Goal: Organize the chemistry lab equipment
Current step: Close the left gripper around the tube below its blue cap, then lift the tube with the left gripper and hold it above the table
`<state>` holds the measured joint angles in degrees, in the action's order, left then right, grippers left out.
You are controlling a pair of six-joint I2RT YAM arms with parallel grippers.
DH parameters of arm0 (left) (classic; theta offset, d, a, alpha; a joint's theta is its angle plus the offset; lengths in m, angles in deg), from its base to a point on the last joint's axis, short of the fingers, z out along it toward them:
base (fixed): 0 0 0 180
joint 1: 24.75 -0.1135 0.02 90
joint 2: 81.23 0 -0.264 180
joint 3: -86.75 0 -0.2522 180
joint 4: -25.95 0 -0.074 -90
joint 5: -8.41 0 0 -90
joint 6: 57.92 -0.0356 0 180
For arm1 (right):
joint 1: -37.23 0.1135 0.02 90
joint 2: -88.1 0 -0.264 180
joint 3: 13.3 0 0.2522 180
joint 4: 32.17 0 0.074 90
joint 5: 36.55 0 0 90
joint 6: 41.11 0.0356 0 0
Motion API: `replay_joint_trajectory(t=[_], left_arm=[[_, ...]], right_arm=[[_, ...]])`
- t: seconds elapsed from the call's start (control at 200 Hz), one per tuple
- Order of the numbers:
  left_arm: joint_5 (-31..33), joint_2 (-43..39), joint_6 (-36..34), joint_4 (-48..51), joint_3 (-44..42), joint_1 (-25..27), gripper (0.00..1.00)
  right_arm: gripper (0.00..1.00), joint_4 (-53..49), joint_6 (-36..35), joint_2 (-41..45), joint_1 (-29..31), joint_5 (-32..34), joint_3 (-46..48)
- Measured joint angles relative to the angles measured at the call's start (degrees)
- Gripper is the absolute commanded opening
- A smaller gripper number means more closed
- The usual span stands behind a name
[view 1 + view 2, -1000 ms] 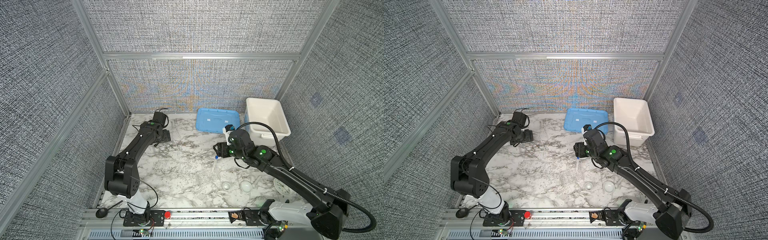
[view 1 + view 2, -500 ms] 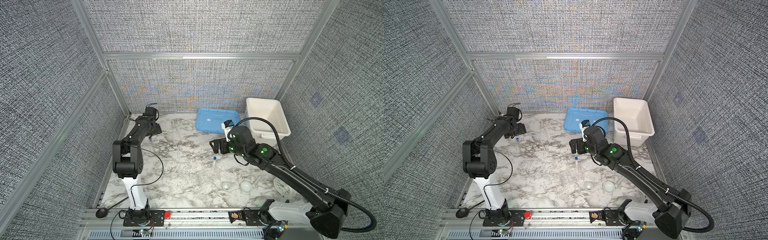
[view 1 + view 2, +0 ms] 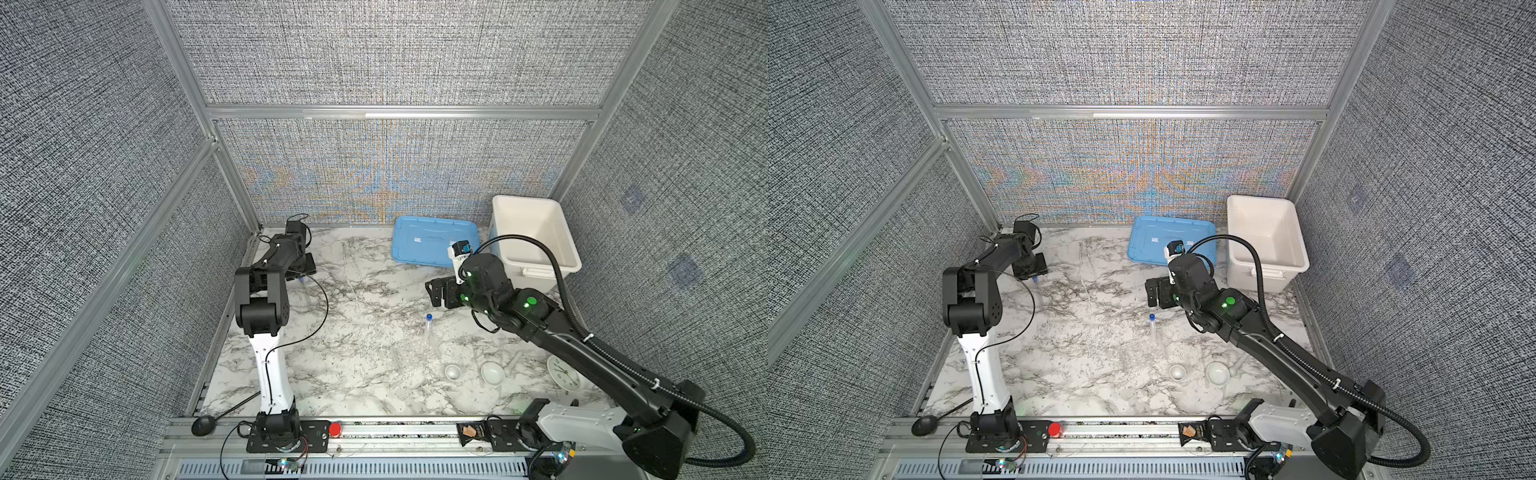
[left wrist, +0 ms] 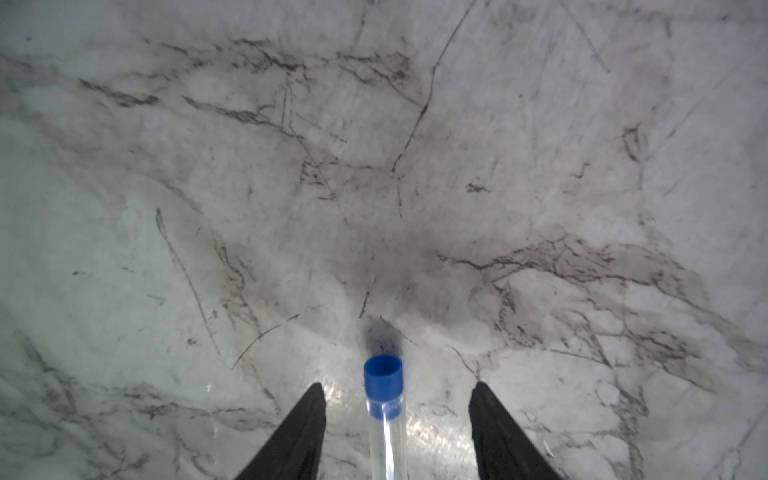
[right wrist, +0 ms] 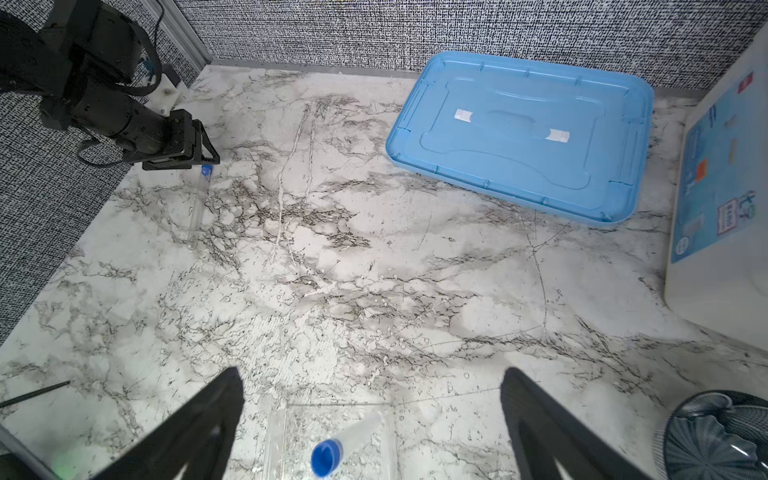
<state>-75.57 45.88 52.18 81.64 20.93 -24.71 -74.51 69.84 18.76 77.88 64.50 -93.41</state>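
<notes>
Well left of the blue lid (image 3: 434, 245), our left gripper (image 4: 397, 388) straddles a capped tube (image 4: 384, 419) lying flat, fingers (image 4: 299, 428) half apart and touching nothing. On the near side of the lid, our right gripper (image 5: 372, 372) gapes empty near the second tube (image 5: 328, 455). One finger landing first, we judge, could roll the capped tube away.

Your left arm (image 3: 266, 291) folds up. Its elbow (image 3: 259, 311), low toward 8 o'clock a second ago, now stands high over the base. The left hand (image 4: 397, 386) shifts slightly toward 9 o'clock and sits at 10 o'clock on the worktop (image 3: 353, 374), fingers (image 4: 299, 432) either side of a blue-capped tube (image 4: 384, 424), not touching it. Your right hand (image 5: 372, 370) spreads wider and draws back toward 12 o'clock, leaving the second tube (image 3: 430, 332) standing upright, clear of it.
</notes>
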Motion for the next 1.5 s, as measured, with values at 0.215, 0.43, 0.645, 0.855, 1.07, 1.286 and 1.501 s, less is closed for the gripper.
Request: replay_joint_trajectory(t=[0.215,0.43,0.645,0.855,1.07,1.286,1.501], left_arm=[[-0.31,1.49,0.07,1.79,1.6,-0.42,0.54],[-1.46,4.22,0.31,4.57,4.31,-1.25,0.53],[-3.15,6.38,-0.15,7.02,7.82,-1.42,0.45],[-4.09,6.47,-0.17,6.99,7.41,-1.55,0.41],[-5.16,5.84,-0.13,7.34,6.8,-1.62,0.33],[-6.01,4.98,0.5,7.91,5.4,-1.62,0.3],[-5.97,6.03,0.48,10.38,7.67,-1.62,0.27]], right_arm=[[0.99,-0.66,0.22,-1.16,0.02,0.22,-1.38],[0.99,-0.7,0.85,-1.11,0.02,0.55,-1.57],[0.99,-0.5,1.92,-0.33,0.04,0.68,-1.27],[0.99,-0.31,3.48,0.28,0.07,1.01,-0.46],[0.99,-0.81,4.83,0.92,0.07,3.52,0.13],[0.99,-1.25,4.59,0.15,0.02,4.07,-1.18],[0.99,-1.25,4.44,-1.49,0.02,3.43,-1.57]])
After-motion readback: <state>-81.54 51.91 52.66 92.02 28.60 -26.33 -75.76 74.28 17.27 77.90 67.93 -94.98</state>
